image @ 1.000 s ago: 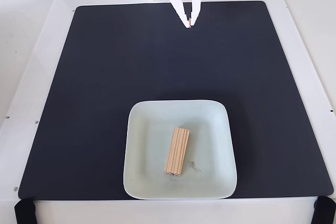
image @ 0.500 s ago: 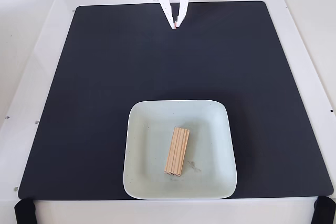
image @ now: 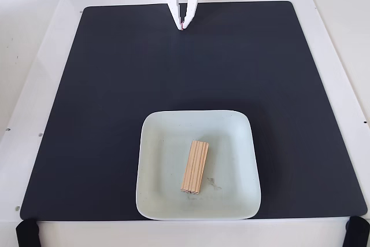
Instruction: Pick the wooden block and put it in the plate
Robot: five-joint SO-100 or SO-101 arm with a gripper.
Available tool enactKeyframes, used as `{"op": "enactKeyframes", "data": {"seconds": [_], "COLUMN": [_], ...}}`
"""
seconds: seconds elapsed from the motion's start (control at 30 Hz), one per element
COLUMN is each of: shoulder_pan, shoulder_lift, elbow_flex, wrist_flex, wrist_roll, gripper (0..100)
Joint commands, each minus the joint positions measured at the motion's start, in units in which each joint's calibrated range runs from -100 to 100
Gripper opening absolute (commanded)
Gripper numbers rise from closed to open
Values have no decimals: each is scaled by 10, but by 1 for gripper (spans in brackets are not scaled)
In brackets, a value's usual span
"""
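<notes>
Wooden block (image: 195, 166): lies flat inside the plate (image: 156, 201), near its middle, long axis nearly vertical in the fixed view.
End effector (image: 182, 27): fingers together, empty, at the black mat's (image: 87, 96) far edge.
Surface (image: 34, 56): white.

A single fixed view looks almost straight down on the bench (image: 34, 56) from well above, far enough to take in the whole black mat (image: 115, 85) with white margin on every side. The arm's base sits at the top edge of the picture, so the camera faces it from the opposite side. The pincer (image: 182, 28) enters from the top; the plate (image: 231, 125) lies near the bottom edge.
</notes>
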Motion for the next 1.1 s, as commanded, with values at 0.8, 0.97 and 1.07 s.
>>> {"op": "enactKeyframes", "data": {"seconds": [0.8, 0.97, 1.07], "shoulder_pan": [-8, -8, -8], "shoulder_lift": [2, 2, 2], "elbow_flex": [6, 6, 6], "wrist_flex": [6, 6, 6], "wrist_roll": [-2, -2, -2], "gripper": [1, 1, 1]}}
